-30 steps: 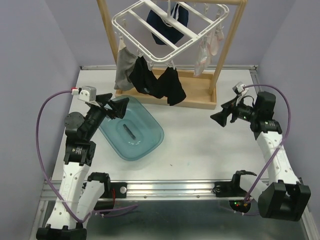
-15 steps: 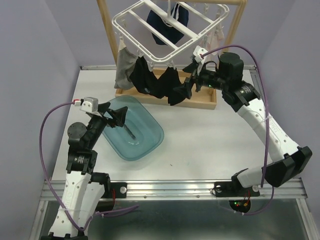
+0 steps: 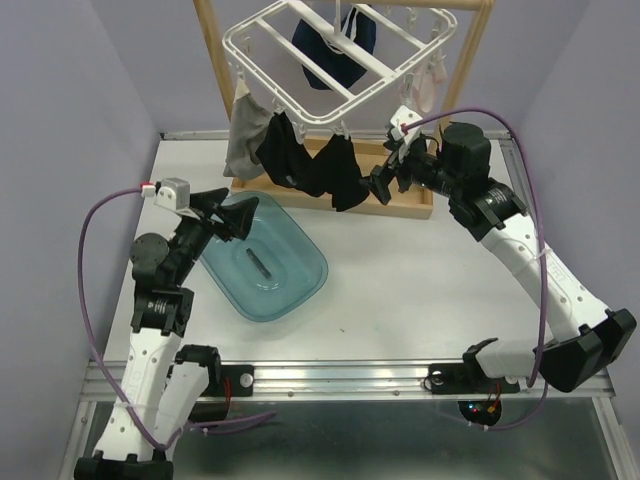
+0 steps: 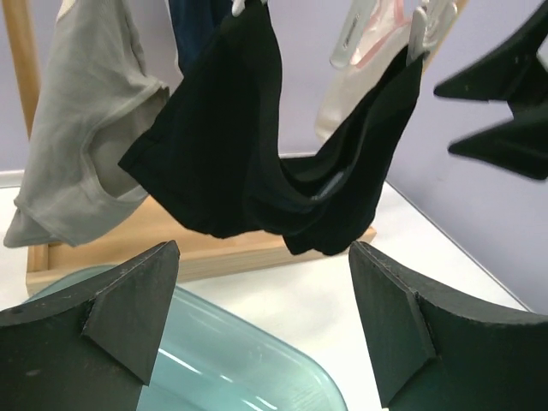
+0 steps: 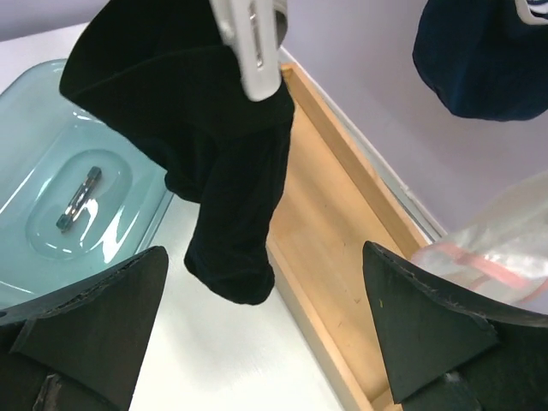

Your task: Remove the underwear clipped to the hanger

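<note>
Walls: lilac walls [image 3: 60, 100] closed in a white table [image 3: 420, 290] at the back and both sides.
Stand: a wooden stand [image 3: 400, 195] stood at the upper middle of the top view, carrying the hanger [image 3: 290, 84] so the garments hung free of the table.
Hanger: white and tilted, at top centre, with clips dangling from its bars.
Underwear: every piece in view was clipped on. The black pair [image 3: 310, 165] hung from the near edge at centre, the grey piece [image 3: 240, 135] just left of it, the navy piece [image 3: 335, 50] higher at top centre, and the pale piece [image 3: 425, 90] at upper right.
Clip: in the right wrist view a white clip [image 5: 253, 51] pinched the top of the black pair at upper middle.
Tub: a teal tub [image 3: 285, 290] sat lower left of the black pair, probably there to receive what came off. No garment showed inside it.
Right gripper: the right gripper [image 3: 385, 180] had its fingers spread wide and held nothing. It sat just right of the black pair's hanging end and below the clip, apparently lined up to take the cloth.
Left gripper: the left gripper [image 3: 232, 222] was also spread and empty. It sat over the tub's upper-left rim, facing the black pair and apart from it, seemingly waiting.
Progress: judged barely begun.
</note>
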